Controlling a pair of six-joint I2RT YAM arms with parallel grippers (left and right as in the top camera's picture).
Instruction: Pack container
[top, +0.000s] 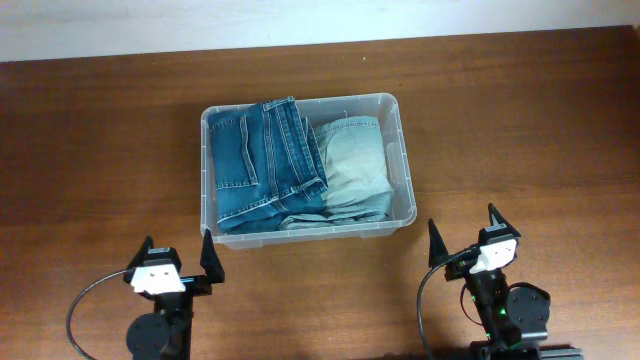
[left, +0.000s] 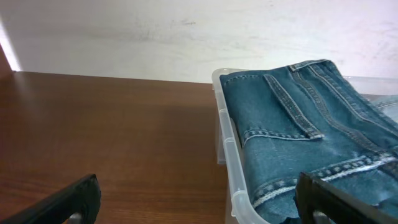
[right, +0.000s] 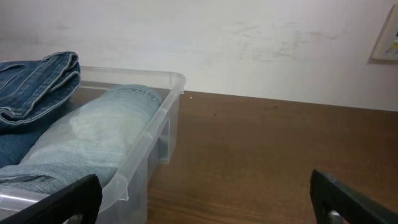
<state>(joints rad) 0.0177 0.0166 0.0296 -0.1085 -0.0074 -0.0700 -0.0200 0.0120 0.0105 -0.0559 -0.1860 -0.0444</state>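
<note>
Overhead, the bottom edge cuts off both arms, so only their wrists and grippers show. The floor of the container (top: 300, 103) is hidden under clothing. The left gripper (top: 178, 240) sits near the container's front left corner. The right gripper (top: 463, 220) sits off its front right corner. Both point away toward the wall, clear of the container, with their jaws spread wide and nothing between them. The container lies in the middle of the brown table (top: 100, 150), its long side running left to right. Folded dark jeans (top: 265, 160) fill its left part and lap over folded light jeans (top: 355, 165) on the right.

In the left wrist view, only the two black fingers (left: 68, 202) poke in at the bottom corners, far apart, and the rest of the arm is out of sight. The container's right half runs off the frame. Its near left corner stands just ahead between the fingers, with the dark jeans rising above the rim.

In the right wrist view, again only the dark fingertips (right: 342, 196) show at the bottom corners, wide apart. The container is cut off at the left. Its right end is in view, with the light jeans lying against the clear side and a fold of the dark jeans resting on top at the far left. Bare table stretches to the right. A pale plate (right: 388, 37) on the wall (right: 249, 43) is clipped by the right edge, too little of it showing to identify.
</note>
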